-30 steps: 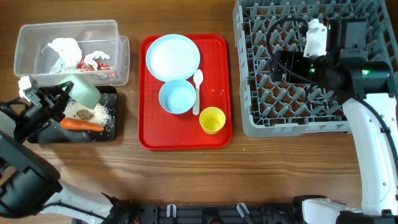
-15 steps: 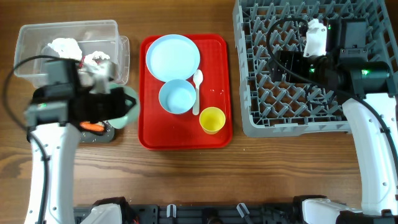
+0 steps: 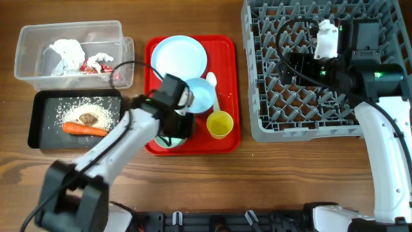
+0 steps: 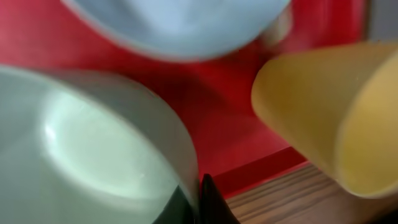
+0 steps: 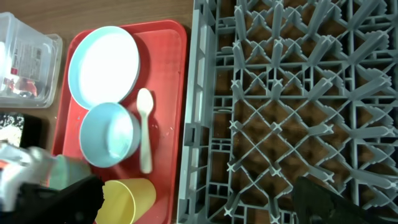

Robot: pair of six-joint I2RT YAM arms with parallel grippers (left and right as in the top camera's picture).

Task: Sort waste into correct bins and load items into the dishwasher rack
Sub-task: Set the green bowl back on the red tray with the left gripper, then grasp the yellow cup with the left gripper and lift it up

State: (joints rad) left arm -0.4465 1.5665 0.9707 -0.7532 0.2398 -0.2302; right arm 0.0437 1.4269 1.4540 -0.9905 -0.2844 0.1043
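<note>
My left gripper (image 3: 175,124) is shut on the rim of a pale green bowl (image 4: 93,143), holding it over the front of the red tray (image 3: 225,51) beside the yellow cup (image 3: 219,124). The second bowl (image 3: 201,95), the plate (image 3: 179,58) and the partly hidden white spoon (image 3: 211,81) lie on that tray. The wrapper (image 3: 77,55) is in the clear tub (image 3: 26,38). The carrot (image 3: 85,129), rice (image 3: 71,108) and brown lump (image 3: 87,118) lie in the black tray (image 3: 35,132). My right gripper (image 3: 297,64) is open and empty above the grey rack (image 3: 277,129).
The left arm stretches from the table's front left edge across bare wood to the red tray. In the right wrist view the rack's pegs (image 5: 292,93) fill the right side, with the plate (image 5: 102,65), bowl (image 5: 109,134) and cup (image 5: 130,199) at left.
My left arm has swung right from the black tray to the red tray's front, carrying the bowl. The black tray's carrot, rice and lump now show. The right arm has not moved.
</note>
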